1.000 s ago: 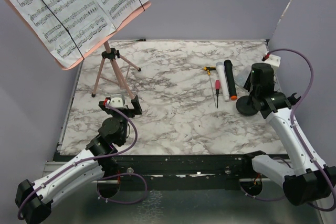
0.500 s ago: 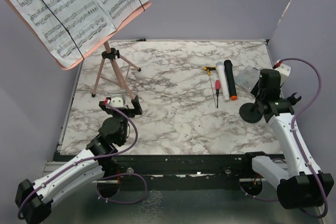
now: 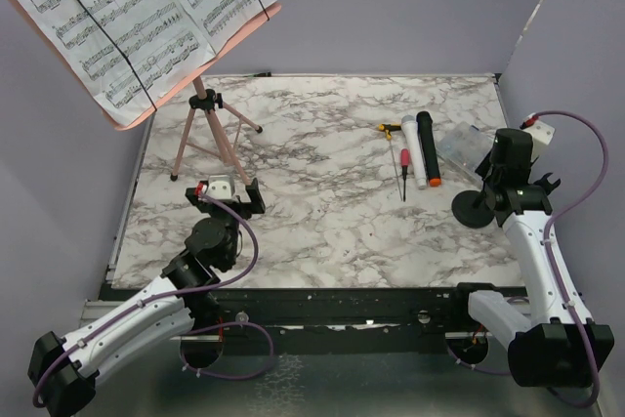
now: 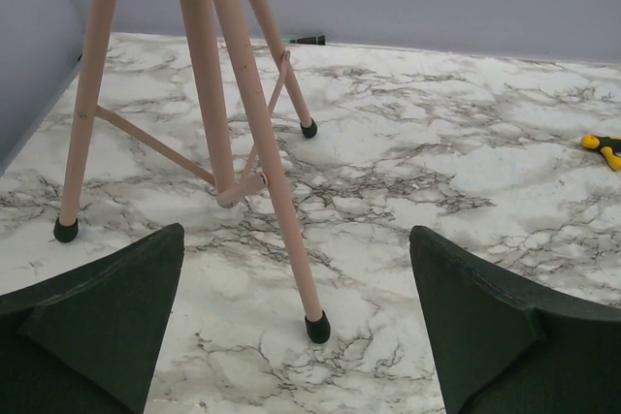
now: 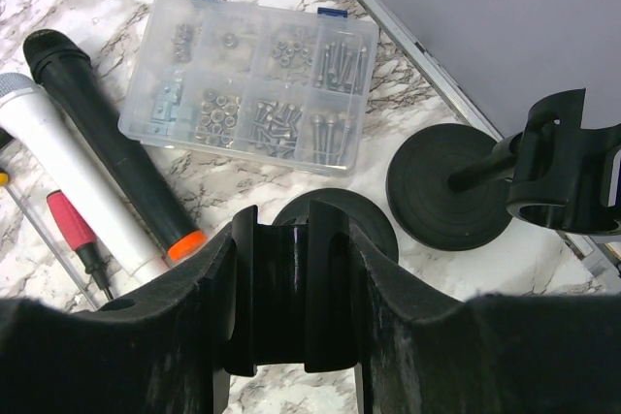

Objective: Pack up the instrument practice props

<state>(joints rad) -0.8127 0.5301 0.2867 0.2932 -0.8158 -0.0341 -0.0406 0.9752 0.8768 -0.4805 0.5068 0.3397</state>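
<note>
In the overhead view, you will find the pink music rest [image 3: 205,102] standing upright at the far left of the table [image 3: 322,227], with the sheet-music pages [image 3: 137,17] on its board. The left gripper [image 3: 234,194] sits just in front of its legs, so the left arm is the nearer one. At the right, the right gripper [image 3: 496,181] stands over a round-based holder [image 3: 474,208]. The white microphone [image 3: 414,148] and black microphone [image 3: 427,144] lie side by side to its left, their long axes running away from the arm bases. In the left wrist view, the jaws are spread wide and hold nothing, and the tripod legs rise straight ahead. In the right wrist view, the fingers pinch the holder's upright top, with its base directly beneath. Whether that base is clear of the table cannot be judged. The second holder [image 5: 446,203] rests just to the right, and the compartment box [image 5: 252,84] lies beyond.
</note>
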